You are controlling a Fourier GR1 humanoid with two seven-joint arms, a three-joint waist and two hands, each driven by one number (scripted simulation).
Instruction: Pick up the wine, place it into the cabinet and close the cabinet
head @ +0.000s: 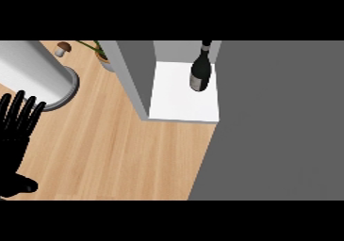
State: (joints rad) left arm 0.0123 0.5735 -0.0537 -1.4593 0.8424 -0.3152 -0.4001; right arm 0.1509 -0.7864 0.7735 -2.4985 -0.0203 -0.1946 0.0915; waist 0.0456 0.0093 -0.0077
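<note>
Pale wooden desk (118, 155), seen from steeply above. Inside the open cabinet (133, 80), on its white shelf (181, 103): wine (200, 73), apparently upright, free of any hand. Picking and placing judged done. Left to do: shutting the cabinet, with what looks like its broad grey door (285, 122) at right, not yet across the opening. Left hand (11, 141) at the view's left edge, resting, fingers straight and up, holding nothing. Right hand nowhere in sight. Farther back: grey cylinder (25, 66), mushroom (63, 48), plant (98, 49).
</note>
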